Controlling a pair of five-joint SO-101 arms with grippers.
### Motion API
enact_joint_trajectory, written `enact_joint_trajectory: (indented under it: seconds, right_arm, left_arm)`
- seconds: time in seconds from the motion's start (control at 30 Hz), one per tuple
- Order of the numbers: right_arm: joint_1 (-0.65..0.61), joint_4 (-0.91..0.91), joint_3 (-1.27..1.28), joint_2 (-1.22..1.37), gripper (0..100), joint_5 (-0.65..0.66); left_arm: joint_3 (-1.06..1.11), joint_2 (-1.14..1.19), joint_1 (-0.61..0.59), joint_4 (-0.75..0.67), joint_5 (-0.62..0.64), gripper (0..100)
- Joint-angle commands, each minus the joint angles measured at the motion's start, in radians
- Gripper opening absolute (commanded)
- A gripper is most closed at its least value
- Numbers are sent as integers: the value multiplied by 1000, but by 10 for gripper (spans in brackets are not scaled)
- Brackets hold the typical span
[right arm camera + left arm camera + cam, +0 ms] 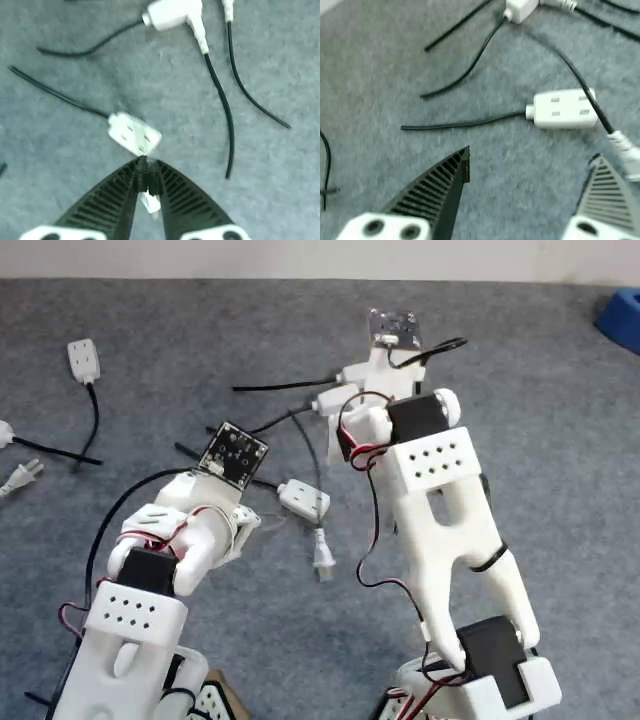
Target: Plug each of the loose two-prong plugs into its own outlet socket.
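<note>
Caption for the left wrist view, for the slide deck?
Left gripper open above grey carpet, with a white outlet and its black cord just ahead.

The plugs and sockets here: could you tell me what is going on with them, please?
The right gripper is shut on nothing, its tips close to a loose outlet socket. The left gripper hangs open over a second socket, with a free plug lying beside it.
</note>
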Motion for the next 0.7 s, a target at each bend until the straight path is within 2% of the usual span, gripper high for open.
enact_joint_trajectory:
  seconds: [0.0,0.17,0.3,0.37,0.5,0.67]
  right_arm:
    - [10,-1,111,-15,7,43]
    - [-39,-110,337,-15,7,141]
    - [-193,-200,437,-15,22,272]
    - [-271,-206,449,-16,62,324]
    - [-369,-225,406,-12,137,397]
    - [-377,-364,483,2,140,408]
  left_arm:
    - [4,-5,-44,52,-12,354]
    - [8,-2,-157,55,-57,354]
    - [10,4,-318,123,-58,354]
    - [10,2,-418,132,-63,354]
    - [51,4,-585,77,-167,354]
    - [140,4,-710,-26,-258,354]
